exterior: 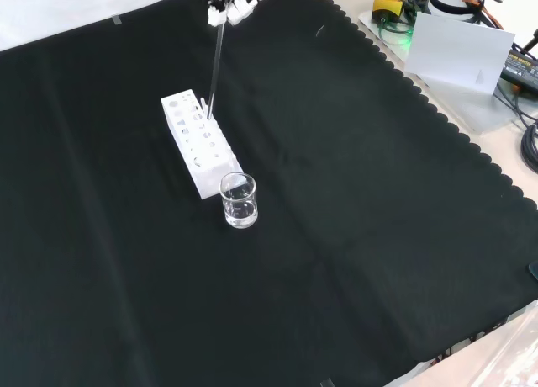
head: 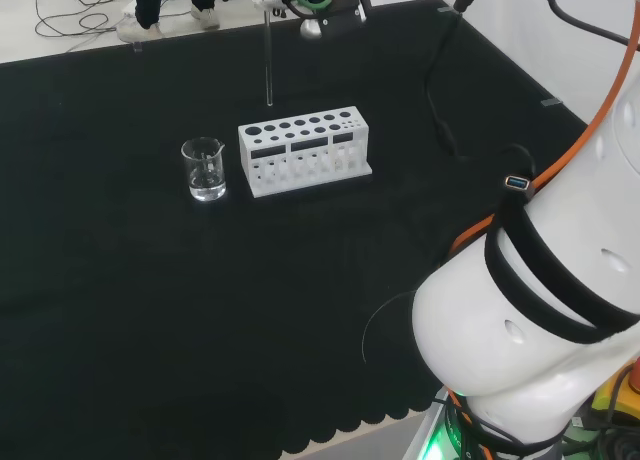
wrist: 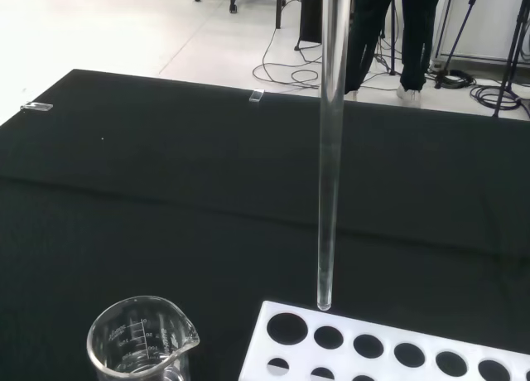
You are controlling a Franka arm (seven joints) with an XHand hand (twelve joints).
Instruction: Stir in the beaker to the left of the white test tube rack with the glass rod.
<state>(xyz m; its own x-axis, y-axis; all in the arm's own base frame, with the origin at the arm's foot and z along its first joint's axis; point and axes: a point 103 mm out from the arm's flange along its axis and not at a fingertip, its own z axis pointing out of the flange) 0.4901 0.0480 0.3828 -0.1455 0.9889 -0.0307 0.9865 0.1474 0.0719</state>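
The beaker (head: 204, 169) is standing on the table (head: 150, 310), just beside the left end of the rack (head: 304, 150) in the head view, with a little clear liquid in its bottom. I am holding the rod (exterior: 213, 63) upright above the rack, its lower tip hanging clear of the holes near the rack's far side, not yet over the beaker. In the wrist view the tip (wrist: 324, 302) is hovering just above the rack's edge, with the beaker's spout off to one side.

To do this step well, I am thinking I should carry the rod sideways across the rack's end without dropping lower, so the tip is not catching a hole, then centre it over the beaker's mouth before lowering. It should go down straight, stopping short of the glass bottom, and circle gently away from the wall so the light beaker is not tipping.

My robot hand (exterior: 229, 2) is sitting high at the front view's top edge, fingers curled round the rod's upper end, the rod hanging almost plumb beneath it.
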